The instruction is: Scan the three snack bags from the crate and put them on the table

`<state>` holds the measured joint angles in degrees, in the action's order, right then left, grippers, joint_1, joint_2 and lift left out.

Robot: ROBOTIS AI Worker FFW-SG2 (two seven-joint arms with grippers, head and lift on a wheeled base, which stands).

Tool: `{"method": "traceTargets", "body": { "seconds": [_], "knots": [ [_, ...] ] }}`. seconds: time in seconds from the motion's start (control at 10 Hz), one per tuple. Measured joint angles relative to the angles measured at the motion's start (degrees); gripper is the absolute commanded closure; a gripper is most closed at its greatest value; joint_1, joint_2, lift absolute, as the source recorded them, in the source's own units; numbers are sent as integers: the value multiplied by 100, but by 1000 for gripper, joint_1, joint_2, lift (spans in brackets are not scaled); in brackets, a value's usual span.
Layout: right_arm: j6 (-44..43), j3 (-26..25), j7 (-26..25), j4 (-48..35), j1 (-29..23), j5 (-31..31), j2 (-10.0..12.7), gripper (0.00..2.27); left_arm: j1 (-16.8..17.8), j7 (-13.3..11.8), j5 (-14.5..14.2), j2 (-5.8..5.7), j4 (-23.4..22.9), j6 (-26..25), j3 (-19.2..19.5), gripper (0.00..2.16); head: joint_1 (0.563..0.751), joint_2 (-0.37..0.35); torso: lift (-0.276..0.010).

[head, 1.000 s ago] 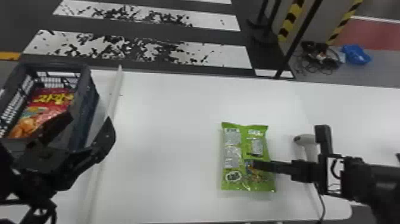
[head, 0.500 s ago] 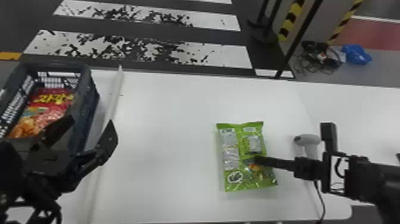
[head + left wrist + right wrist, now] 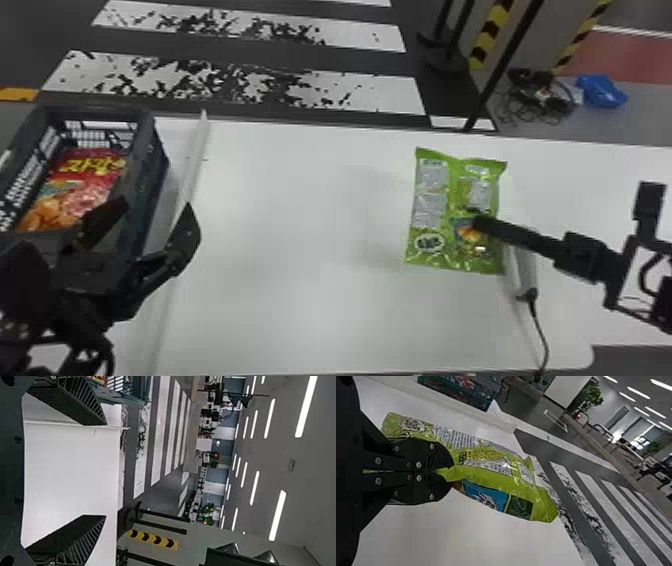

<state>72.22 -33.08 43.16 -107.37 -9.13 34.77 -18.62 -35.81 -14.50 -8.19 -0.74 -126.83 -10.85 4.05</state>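
"Did the right gripper (image 3: 451, 471) have the green bag (image 3: 430, 210)?"
"Yes, jaws closed on its film, above the counter (image 3: 300, 280) near the scanner (image 3: 521, 267). The code needed turning smooth-side towards it."
"And the left gripper (image 3: 105, 470)?"
"Jaws wide, empty, by the crate (image 3: 156, 165); the red bag (image 3: 87, 182) lay inside."

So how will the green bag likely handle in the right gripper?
Probably floppy: the green bag puckers where the right gripper pinches it. It may twist or swing, held by one fold. Its shine suggests slipperiness.
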Motion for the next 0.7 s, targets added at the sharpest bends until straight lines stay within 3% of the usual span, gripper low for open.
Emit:
{"method": "traceTargets", "body": {
  "seconds": [0.3,0.4,0.5,0.7],
  "knots": [
    [-896,-1515,-1348,798,199,704,167,2196,7,-72,-109,-30,171,245,22,26,695,-342,-94],
    [-1470,-1871,-1928,1309,259,906,162,2196,17,-116,-200,-33,309,429,36,26,695,-350,-94],
    [-2075,-2052,-2231,1852,316,965,99,2196,59,-135,-290,-32,449,570,42,26,695,-350,-94],
    [-3292,-1926,-2621,2817,388,644,-48,2192,141,-141,-355,-32,627,726,23,26,695,-350,-94]
  ]
}}
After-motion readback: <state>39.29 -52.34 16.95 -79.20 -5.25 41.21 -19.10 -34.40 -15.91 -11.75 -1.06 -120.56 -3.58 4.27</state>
